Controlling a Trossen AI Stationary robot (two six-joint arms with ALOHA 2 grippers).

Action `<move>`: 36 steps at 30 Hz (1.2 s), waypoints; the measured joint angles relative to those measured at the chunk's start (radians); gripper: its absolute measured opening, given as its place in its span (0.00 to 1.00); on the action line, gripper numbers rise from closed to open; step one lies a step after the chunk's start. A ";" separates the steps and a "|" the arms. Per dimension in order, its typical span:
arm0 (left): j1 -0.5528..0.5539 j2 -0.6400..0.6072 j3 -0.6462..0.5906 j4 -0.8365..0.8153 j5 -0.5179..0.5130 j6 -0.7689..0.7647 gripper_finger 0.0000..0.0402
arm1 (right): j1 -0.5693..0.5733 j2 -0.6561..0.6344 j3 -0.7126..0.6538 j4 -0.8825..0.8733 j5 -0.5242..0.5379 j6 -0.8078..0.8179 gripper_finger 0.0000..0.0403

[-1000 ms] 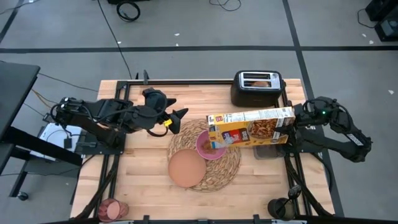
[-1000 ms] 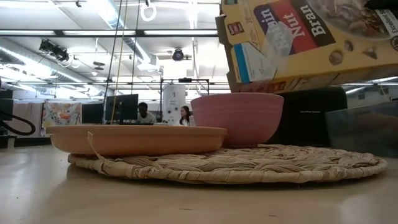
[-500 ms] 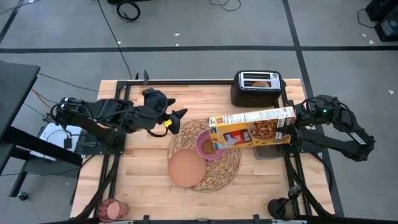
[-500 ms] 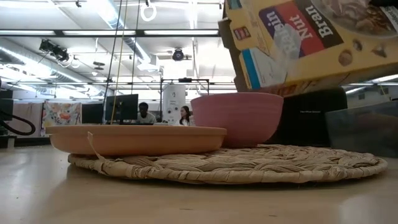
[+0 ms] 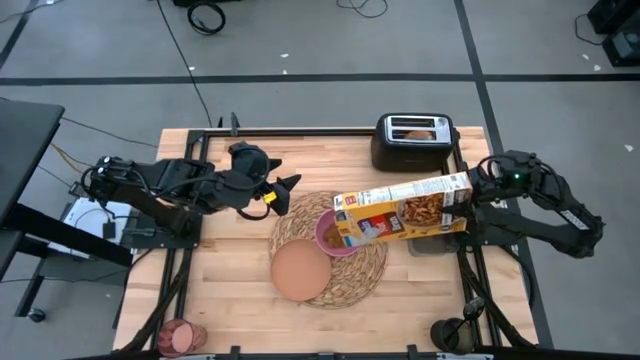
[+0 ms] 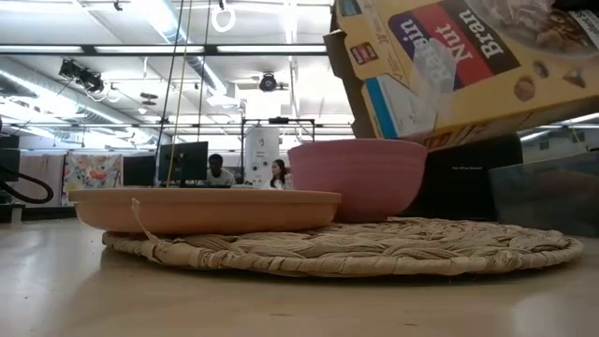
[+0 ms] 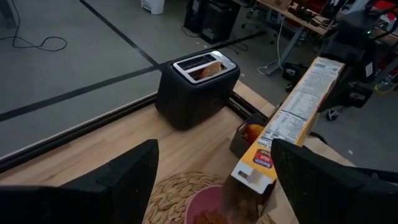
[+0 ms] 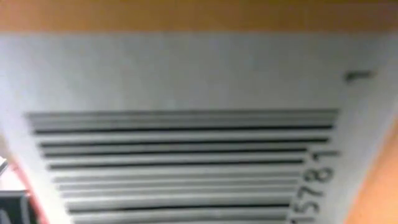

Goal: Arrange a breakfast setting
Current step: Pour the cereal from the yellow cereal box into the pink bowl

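A round woven placemat (image 5: 352, 270) lies mid-table. On it rest a tan plate (image 5: 298, 270) and a pink bowl (image 5: 328, 236), which holds brown cereal (image 7: 205, 218). A yellow cereal box (image 5: 405, 205) hangs aslant above the bowl with its open end (image 7: 249, 177) over it. My right gripper (image 5: 472, 192) is shut on the box's other end. My left gripper (image 5: 288, 190) hovers open to the left of the mat, with nothing between its fingers. A toast slice (image 7: 208, 68) stands in the black toaster (image 5: 412, 142). My right gripper holds the cereal box by its closed bottom end (image 5: 460, 195), coming nearly level from the table's right. The barcode panel (image 8: 186, 155) fills the wrist view and hides the fingers. The box is lifted clear, lying long across the table, its open end tipped down over the bowl.
A dark container (image 5: 432, 240) with an orange-coloured fruit (image 7: 252, 132) sits right of the mat under the box. A pinkish tumbler (image 5: 180, 335) lies at the near left corner. Bare wood shows left of the mat and along the near edge.
My right gripper has tipped downward, and the box's open end has sunk lower over the bowl, leaving the box more steeply slanted. The closed end has stayed about where it was.
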 joint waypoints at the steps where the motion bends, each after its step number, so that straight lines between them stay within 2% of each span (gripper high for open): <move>1: 0.000 0.000 0.000 -0.001 0.000 -0.001 0.79 | 0.000 0.008 0.000 0.002 0.000 -0.001 0.60; 24: 0.000 0.006 0.001 -0.042 0.000 -0.034 0.79 | 0.000 0.163 0.107 -0.002 -0.011 -0.154 0.60; 36: 0.000 0.006 0.001 -0.041 0.000 -0.034 0.79 | 0.000 0.183 0.129 -0.017 -0.011 -0.208 0.60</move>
